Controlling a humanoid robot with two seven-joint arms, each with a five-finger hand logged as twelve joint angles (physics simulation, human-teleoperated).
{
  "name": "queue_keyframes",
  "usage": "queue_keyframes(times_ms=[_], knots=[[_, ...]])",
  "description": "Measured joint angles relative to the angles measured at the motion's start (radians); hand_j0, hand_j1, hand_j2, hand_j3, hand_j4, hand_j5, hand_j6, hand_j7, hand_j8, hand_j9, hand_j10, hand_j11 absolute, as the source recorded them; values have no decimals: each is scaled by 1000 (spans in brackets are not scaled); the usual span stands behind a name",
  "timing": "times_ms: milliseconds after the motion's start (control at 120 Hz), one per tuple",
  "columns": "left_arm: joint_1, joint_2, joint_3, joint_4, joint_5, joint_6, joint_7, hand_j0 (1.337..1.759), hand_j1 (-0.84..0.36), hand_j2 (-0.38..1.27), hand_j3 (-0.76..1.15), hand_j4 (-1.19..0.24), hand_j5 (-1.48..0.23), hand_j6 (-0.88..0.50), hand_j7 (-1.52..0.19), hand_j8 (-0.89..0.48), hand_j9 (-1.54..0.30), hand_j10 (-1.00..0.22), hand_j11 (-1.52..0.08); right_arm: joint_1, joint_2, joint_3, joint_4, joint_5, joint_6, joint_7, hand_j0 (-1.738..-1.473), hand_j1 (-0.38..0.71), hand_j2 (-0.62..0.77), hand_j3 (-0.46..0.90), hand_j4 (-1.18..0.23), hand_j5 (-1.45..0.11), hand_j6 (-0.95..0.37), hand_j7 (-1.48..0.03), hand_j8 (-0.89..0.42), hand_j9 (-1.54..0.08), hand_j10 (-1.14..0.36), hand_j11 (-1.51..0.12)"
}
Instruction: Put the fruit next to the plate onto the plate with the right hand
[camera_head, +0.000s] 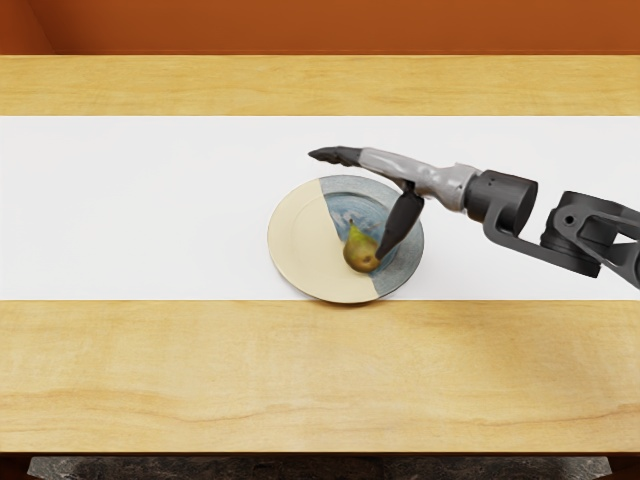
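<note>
Table (300, 380): light wood, grain seen along length, low satin sheen. White strip (150, 210): matt, smooth, cloth or paper not determinable. Plate (300, 240): smooth, glazed look, 2 tones noted, cream and mottled grey-blue. Pear (360, 257): smooth yellow-green skin, dull. Right hand (400, 170): silver-grey metallic-looking shell; fingers (340, 156) matt black. Arm (510, 205): dark grey, matt.
</note>
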Motion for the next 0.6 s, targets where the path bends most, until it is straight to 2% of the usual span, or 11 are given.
queue_keyframes(times_ms=[117, 325, 600], knots=[[0, 0, 0, 0, 0, 0, 0, 1658, 349, 0, 0, 0, 0, 0, 0, 0, 0, 0, 0, 2, -10, 0, 0, 15, 10, 0, -1658, -303, 2, 0, -45, -56, -46, -56, -43, -56, -38, -56], [0, 0, 0, 0, 0, 0, 0, 1658, 349, 0, 0, 0, 0, 0, 0, 0, 0, 0, 0, 36, -86, 1, -1, 184, 163, 0, -1658, -333, 2, 0, -17, -21, -19, -20, -17, -20, -15, -20], [-4, 0, 1, 0, 0, 0, 0, 1658, 349, 0, 0, 0, 0, 0, 0, 0, 0, 0, 0, 73, -334, 3, -3, 552, 359, -1, -1658, -346, 2, 0, -6, -6, -7, -5, -6, -5, -5, -5]])
